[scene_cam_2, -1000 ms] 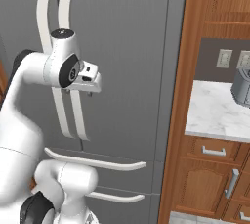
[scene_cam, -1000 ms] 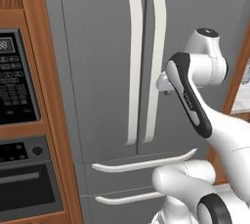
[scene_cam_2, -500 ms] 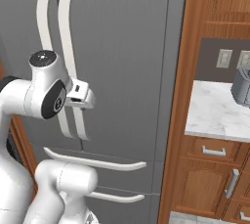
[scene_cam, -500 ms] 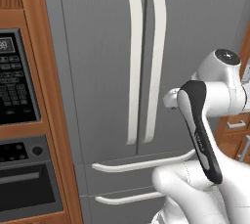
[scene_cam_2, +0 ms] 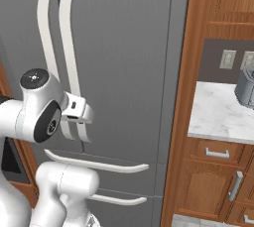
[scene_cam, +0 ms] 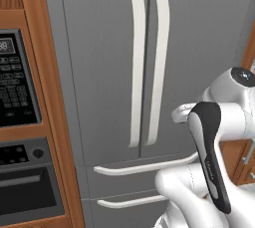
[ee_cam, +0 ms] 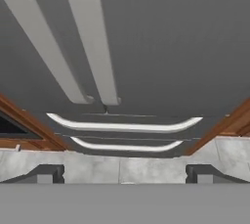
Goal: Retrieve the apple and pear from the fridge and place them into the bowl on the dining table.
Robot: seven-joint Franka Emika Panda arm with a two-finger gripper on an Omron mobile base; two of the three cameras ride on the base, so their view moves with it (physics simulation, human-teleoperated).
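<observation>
The fridge [scene_cam: 99, 48] is a tall grey French-door unit with both doors shut, so the apple and pear are hidden. Its two long white handles [scene_cam: 148, 72] run down the middle, and two curved drawer handles [scene_cam: 149, 165] lie below. In the right base view the fridge [scene_cam_2: 124, 47] stands left of a wooden post. My gripper [ee_cam: 124, 174] is open and holds nothing. It hangs back from the fridge [ee_cam: 171, 32], about level with the lower ends of the door handles [ee_cam: 97, 56]. The bowl and dining table are out of view.
A black built-in oven with a keypad [scene_cam: 15, 82] sits in a wooden cabinet left of the fridge. To the right are a marble back counter [scene_cam_2: 223, 112] with a grey appliance [scene_cam_2: 245, 89], and wooden drawers [scene_cam_2: 218, 171] below.
The arm has folded down and back from the door handles, and the hand has sunk from mid-handle height to their lower ends. The jaws stay wide. The fridge stays shut.
</observation>
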